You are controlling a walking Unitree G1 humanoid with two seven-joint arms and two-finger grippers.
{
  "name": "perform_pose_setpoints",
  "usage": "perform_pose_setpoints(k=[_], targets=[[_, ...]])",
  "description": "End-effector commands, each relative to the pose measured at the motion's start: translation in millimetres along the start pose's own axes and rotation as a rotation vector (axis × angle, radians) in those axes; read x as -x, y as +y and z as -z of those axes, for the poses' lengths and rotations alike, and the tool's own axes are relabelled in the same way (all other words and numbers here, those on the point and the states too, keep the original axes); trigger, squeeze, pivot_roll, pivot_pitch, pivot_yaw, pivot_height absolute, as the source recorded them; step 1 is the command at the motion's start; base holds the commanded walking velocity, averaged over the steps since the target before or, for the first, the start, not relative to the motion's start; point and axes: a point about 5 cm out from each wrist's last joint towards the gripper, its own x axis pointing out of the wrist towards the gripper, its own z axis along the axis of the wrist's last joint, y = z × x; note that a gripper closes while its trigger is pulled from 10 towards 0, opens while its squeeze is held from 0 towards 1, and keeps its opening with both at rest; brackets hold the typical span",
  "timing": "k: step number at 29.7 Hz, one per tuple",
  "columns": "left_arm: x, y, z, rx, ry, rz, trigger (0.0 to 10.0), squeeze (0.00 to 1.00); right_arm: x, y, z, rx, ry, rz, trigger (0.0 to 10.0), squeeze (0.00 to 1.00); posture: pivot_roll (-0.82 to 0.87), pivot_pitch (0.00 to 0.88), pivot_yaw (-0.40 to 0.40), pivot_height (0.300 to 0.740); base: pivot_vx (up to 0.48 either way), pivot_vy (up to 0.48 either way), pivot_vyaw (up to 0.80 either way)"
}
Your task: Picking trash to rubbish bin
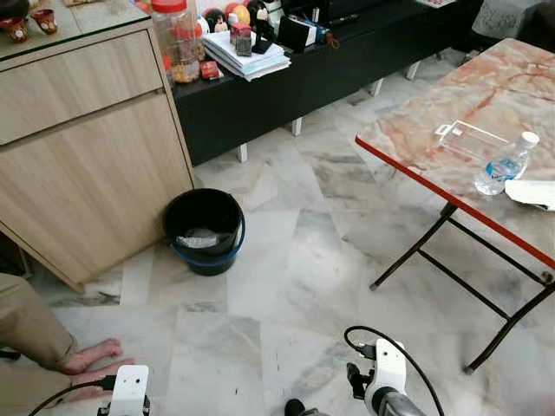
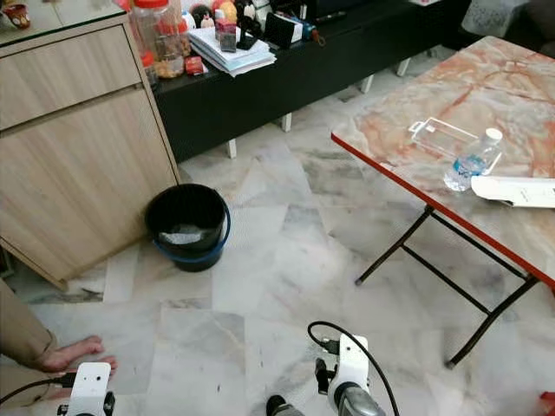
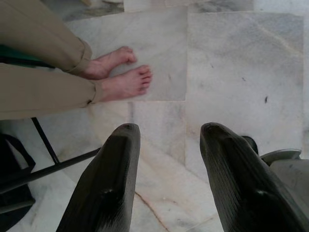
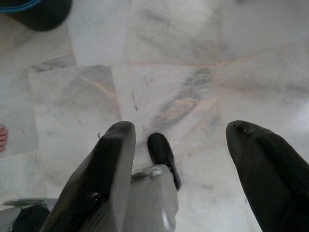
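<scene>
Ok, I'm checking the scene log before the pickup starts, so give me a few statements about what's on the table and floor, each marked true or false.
1. The plastic bottle lies on the folding table. True.
2. The black bin stands on the table. False: it stands on the floor beside the wooden cabinet.
3. The left gripper is open over the floor tiles, holding nothing. True.
4. The right gripper is shut on the bottle. False: it is open and empty over the floor.
5. A clear plastic tray lies beside the bottle. True.
6. The person's bare feet rest inside the bin. False: they are on the floor.
</scene>
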Motion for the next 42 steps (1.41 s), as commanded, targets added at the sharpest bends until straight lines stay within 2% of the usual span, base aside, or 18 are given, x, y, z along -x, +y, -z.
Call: perform_pose_setpoints(k=[1,8,12,42], targets=[[2.1,-0.3,7.7,0.007,0.032,-0.006,10.0,0.00,1.2,-2.5,5.8,-0.006,0.022,0.008,10.0,0.00,0.15,0.180,-0.018,0.740,0.000,0.000,-0.75],[2.4,-0.8,8.3,-0.002,0.032,-0.003,10.0,0.00,1.6,-4.0,7.1,-0.006,0.027,0.011,10.0,0.00,0.15,0.182,-0.020,0.740,0.000,0.000,-0.75],[2.5,-0.4,8.9,0.002,0.036,-0.005,10.0,0.00,1.6,-3.5,7.1,-0.006,0.027,0.010,10.0,0.00,0.15,0.181,-0.018,0.740,0.000,-0.408,-0.75],[1.7,-0.7,5.9,0.011,0.024,-0.001,10.0,0.00,1.1,-0.1,6.2,-0.014,0.019,0.001,10.0,0.00,0.16,0.184,-0.008,0.740,0.000,0.000,-0.73]])
